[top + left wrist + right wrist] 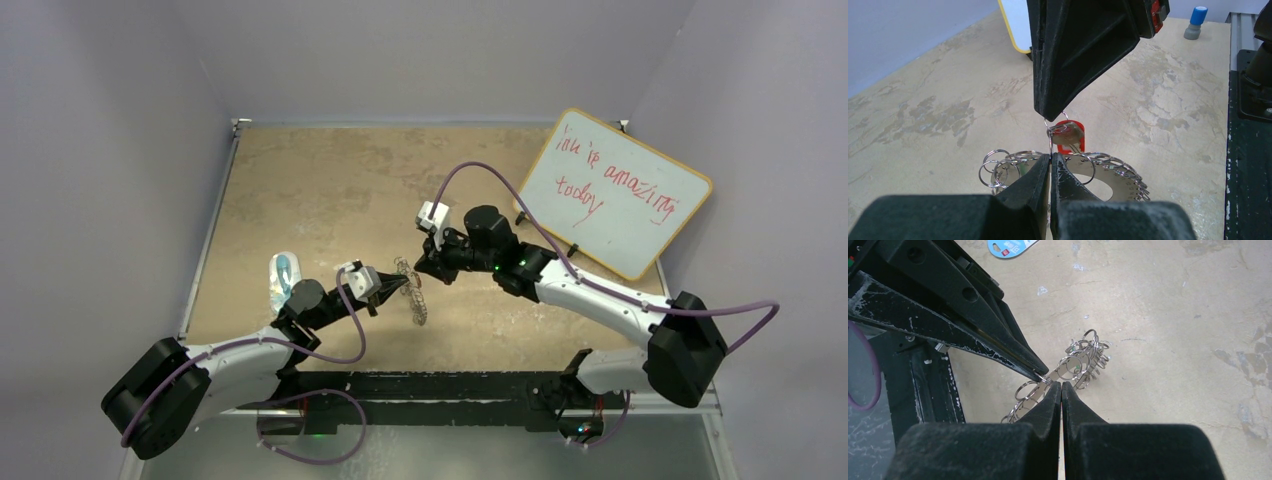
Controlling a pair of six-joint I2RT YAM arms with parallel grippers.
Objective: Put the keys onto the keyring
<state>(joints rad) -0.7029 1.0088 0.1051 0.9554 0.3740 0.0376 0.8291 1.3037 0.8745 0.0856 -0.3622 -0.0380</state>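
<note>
The keyring (414,296) is held on edge well above the table between both grippers. In the left wrist view it is a flat silvery disc (1120,181) fringed with wire loops. My left gripper (1050,157) is shut on one thin loop that rises from the rim. My right gripper (1050,118) comes down from above, shut, with its tips at the silver end of the red-headed key (1071,136) and at the top of that loop. In the right wrist view my right gripper (1061,384) is shut beside the left fingertips (1040,372), with the keyring (1079,365) seen edge-on behind them.
A whiteboard (615,190) with red writing leans at the back right. A clear bluish plastic object (284,280) lies left of the left arm. A blue-capped grey item (1195,22) stands at the right edge. A black rail (450,385) runs along the near edge.
</note>
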